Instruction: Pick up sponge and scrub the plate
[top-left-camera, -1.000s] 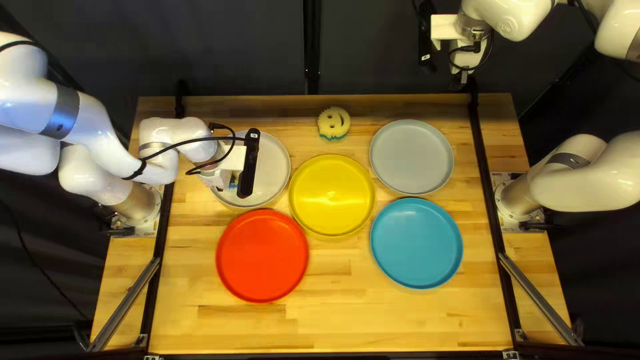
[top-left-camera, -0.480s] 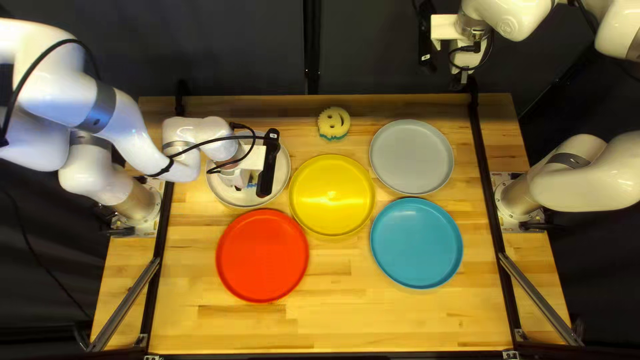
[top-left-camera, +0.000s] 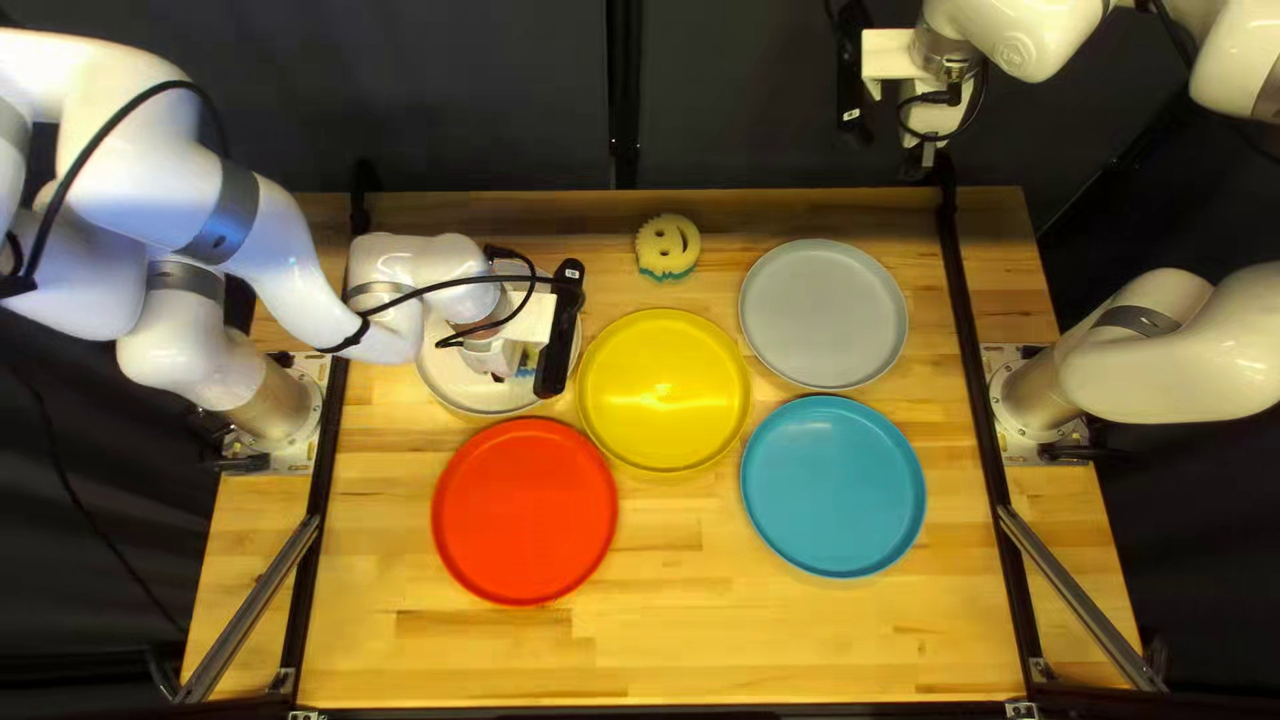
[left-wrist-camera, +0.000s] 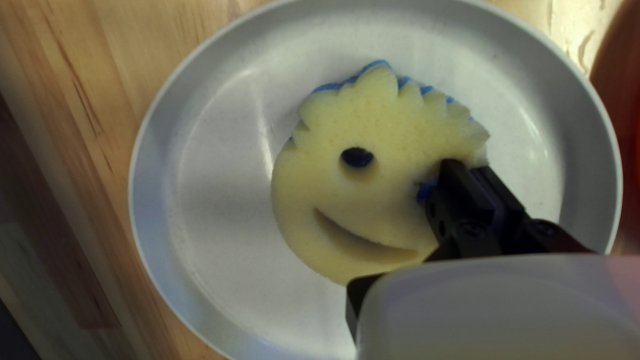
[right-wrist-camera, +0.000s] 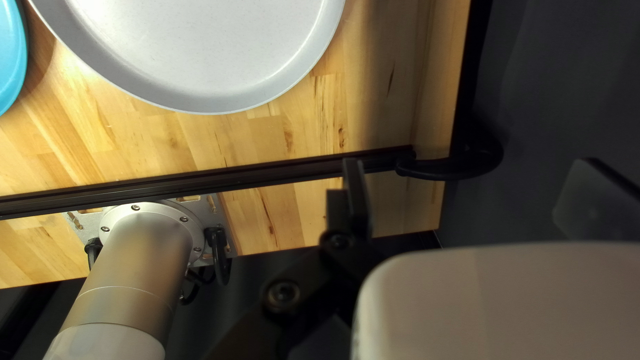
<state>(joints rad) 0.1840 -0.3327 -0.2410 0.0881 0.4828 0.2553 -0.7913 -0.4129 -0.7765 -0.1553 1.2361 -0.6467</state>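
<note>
The left hand has slid rightward in the top left view, taking the smiley sponge along over the white plate, which stayed put. Its fingers are nearly together, pinching the sponge's edge beside one eye. The right hand is wide apart, holding nothing. Another smiley sponge lies near the yellow plate.

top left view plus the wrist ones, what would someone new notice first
Probably the bright red plate, yellow plate and blue plate laid out across the middle of the table. Next, the grinning yellow sponge on the pale plate, partly covered by my left claw. A second smiley sponge sits near the far edge.
</note>
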